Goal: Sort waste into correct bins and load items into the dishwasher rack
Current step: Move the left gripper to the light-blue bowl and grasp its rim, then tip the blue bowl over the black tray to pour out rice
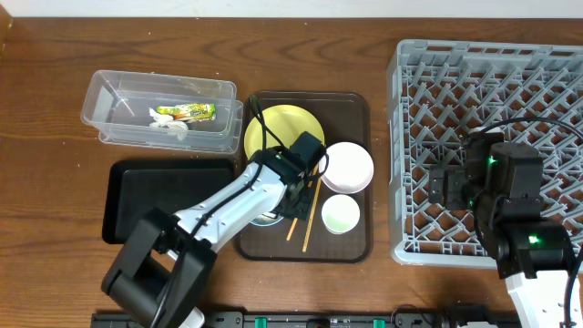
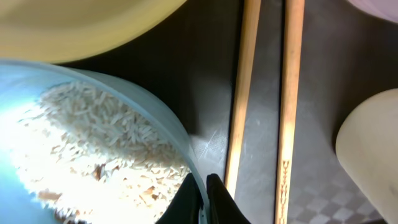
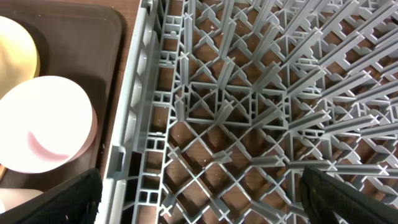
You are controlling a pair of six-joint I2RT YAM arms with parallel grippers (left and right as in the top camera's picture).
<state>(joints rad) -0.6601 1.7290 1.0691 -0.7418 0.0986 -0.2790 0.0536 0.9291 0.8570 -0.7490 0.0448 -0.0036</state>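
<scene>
My left gripper [image 1: 290, 202] [image 2: 203, 185] is shut on the rim of the light blue bowl [image 2: 155, 115], which holds loose white rice [image 2: 93, 143]. The bowl [image 1: 265, 219] is mostly hidden under the arm in the overhead view. Two chopsticks [image 2: 287, 93] [image 1: 308, 221] lie beside it. The yellow plate [image 1: 273, 128], white bowl [image 1: 347, 167] and small pale cup [image 1: 341, 214] sit nearby. The wrapper [image 1: 185, 112] and white scrap [image 1: 170, 127] lie in the clear tub [image 1: 118, 91]. My right gripper [image 1: 446, 187] [image 3: 205, 196] is open and empty over the grey rack [image 1: 492, 91] [image 3: 249, 93].
The dishes rest on a dark brown serving tray [image 1: 351, 109] between the bins and the rack. The shallow black tray [image 1: 164, 196] lies left of it, below the clear tub. The white bowl [image 3: 50, 130] shows just outside the rack's left wall.
</scene>
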